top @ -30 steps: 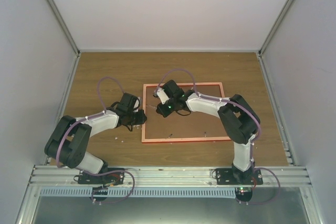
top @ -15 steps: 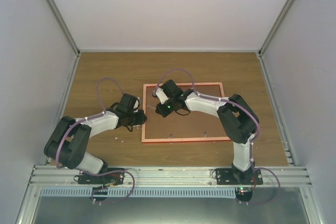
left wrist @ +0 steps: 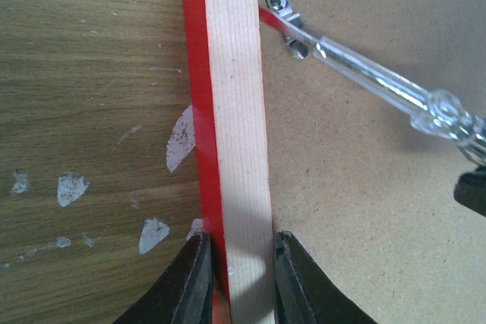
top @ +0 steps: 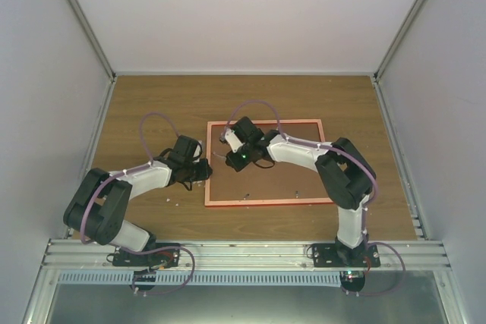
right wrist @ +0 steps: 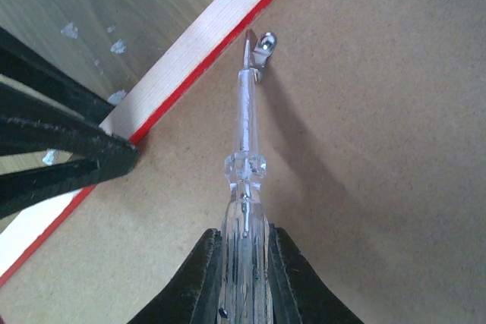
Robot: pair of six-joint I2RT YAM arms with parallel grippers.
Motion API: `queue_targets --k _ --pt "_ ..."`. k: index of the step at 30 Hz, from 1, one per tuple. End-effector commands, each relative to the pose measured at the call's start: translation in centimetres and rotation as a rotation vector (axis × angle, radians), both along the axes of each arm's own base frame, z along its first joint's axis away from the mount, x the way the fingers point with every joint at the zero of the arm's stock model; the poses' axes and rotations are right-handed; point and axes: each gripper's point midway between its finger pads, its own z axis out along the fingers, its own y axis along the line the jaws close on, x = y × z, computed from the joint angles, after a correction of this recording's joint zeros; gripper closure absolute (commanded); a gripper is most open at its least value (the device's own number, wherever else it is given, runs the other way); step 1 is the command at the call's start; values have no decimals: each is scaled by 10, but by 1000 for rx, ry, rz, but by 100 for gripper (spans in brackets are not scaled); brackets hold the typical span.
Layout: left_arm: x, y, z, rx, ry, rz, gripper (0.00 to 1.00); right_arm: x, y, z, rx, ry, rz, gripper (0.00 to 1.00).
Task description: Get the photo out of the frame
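Observation:
The frame [top: 266,202] lies face down on the table, its red rim around a brown backing board [top: 285,180]. The photo is hidden under that board. My left gripper [left wrist: 239,263] is shut on the frame's left rail [left wrist: 235,111], one finger on each side of the pale wood. My right gripper [right wrist: 244,256] is shut on a clear-handled screwdriver [right wrist: 247,157]. Its tip rests at a small metal turn clip [right wrist: 265,43] on the board beside the left rail. In the top view the right gripper [top: 234,136] is over the frame's upper left corner, and the left gripper [top: 206,172] is at the left rail.
The wooden table [top: 152,104] has white paint flecks [left wrist: 72,187] left of the frame. Grey walls enclose the table on three sides. A metal rail [top: 243,252] carrying both arm bases runs along the near edge.
The right wrist has shifted slightly left over the frame's upper left corner with the screwdriver. The left gripper keeps its hold on the rail.

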Motion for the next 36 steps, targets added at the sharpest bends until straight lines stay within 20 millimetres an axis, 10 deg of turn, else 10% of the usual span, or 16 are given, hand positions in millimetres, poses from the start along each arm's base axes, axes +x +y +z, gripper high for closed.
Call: queue_targets --k 1,24,36 --pt "-11 12 -14 45 34 15 84 -39 -30 -21 -142 115 26 99" --pt "-24 19 -10 -27 51 147 90 -14 -57 19 -86 -39 -152 99" --pt "-61 17 -3 -254 109 393 90 -2 -75 57 18 -166 -249 99"
